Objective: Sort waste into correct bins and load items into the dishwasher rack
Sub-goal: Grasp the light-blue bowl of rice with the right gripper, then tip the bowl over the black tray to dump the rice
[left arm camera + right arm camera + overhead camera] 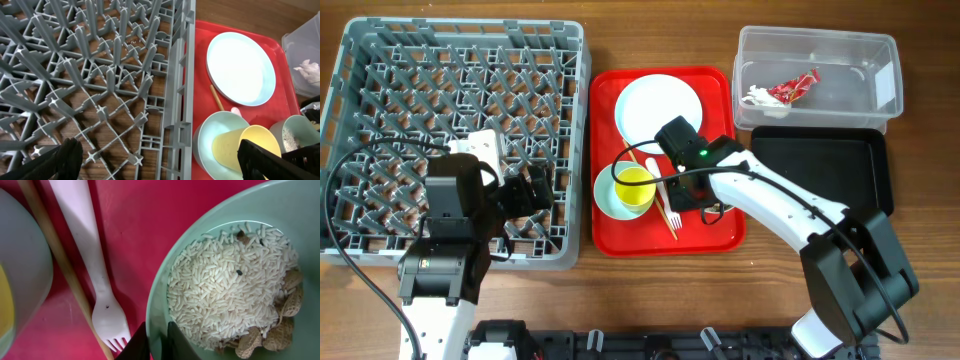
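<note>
Mint bowl (295, 205); yellow cup (634, 186)

Grey pegged rack (582, 140) fills the desk's far left corner. At the far right corner, a clear tub (817, 38) holds a red wrapper (794, 86) and white scraps (757, 96). A black tray (820, 165) lies just nearer. Mid-desk: pale plate (658, 105), yellow cup (634, 188) inside a mint bowl (607, 195), fork (87, 265) beside stick (60, 265), second bowl (165, 280) holding rice and peanuts (225, 290).

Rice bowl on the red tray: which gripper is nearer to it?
Right. The right gripper has its fingers on either side of the rice bowl rim; the left gripper is apart, over the rack.
</note>
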